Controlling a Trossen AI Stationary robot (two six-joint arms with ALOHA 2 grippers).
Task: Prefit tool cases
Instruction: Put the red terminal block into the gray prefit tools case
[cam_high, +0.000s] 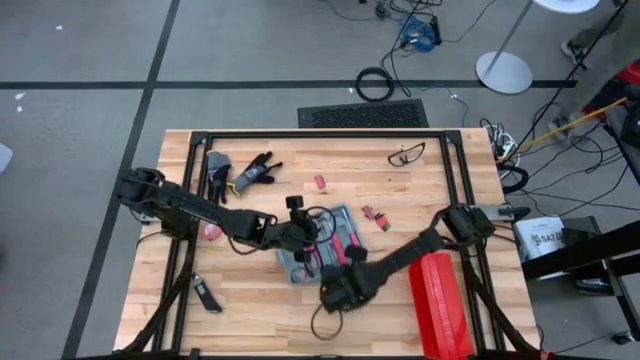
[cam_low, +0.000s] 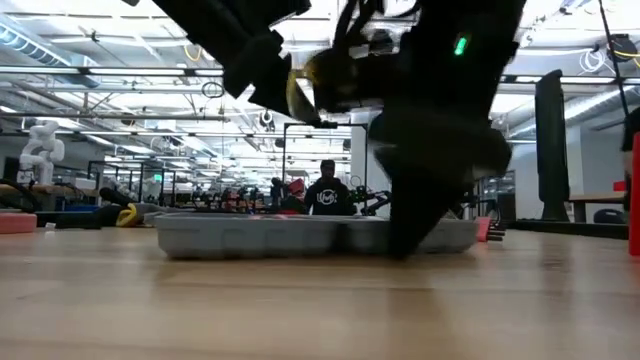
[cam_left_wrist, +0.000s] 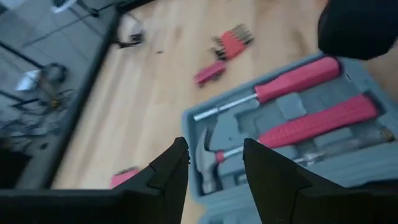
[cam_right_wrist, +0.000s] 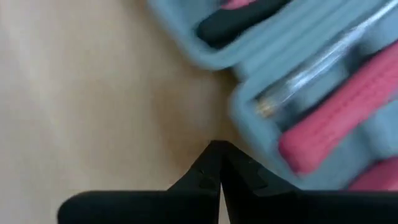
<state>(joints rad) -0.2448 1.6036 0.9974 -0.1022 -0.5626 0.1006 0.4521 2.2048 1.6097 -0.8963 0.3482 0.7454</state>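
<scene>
High view, case: the tool case (cam_high: 322, 247) is lying open near the middle of the tabletop, a bit toward the front edge, with red-handled tools sitting in it.
High view, left arm: it's reaching in from the left edge, and the left gripper (cam_high: 300, 234) is hanging over the case's left part.
High view, right arm: it's coming in from the right edge, with the right gripper (cam_high: 340, 290) sitting down by the case's front edge.
High view, other stuff: a red box (cam_high: 440, 303) is lying by the front right corner, gloves (cam_high: 240, 172) are near the back left corner, glasses (cam_high: 406, 154) are near the back edge, and small red bits (cam_high: 376, 217) are lying just right of the case.
Low view: the case (cam_low: 250, 236) is sitting flat on the tabletop (cam_low: 300, 310), and a dark arm is standing right in front of its right half. A person in a dark top (cam_low: 326, 198) is sitting way back in the room.
Left wrist view: the left gripper (cam_left_wrist: 214, 163) is holding its fingers apart with nothing between them, hovering above a hammer (cam_left_wrist: 208, 163) in the case (cam_left_wrist: 298, 127). A red-handled screwdriver (cam_left_wrist: 273, 90) is lying in the slot beside it.
Right wrist view: the right gripper (cam_right_wrist: 219, 171) is pinched fully closed, gripping nothing, tips just beside the case (cam_right_wrist: 249, 134) rim, over bare wood.
</scene>
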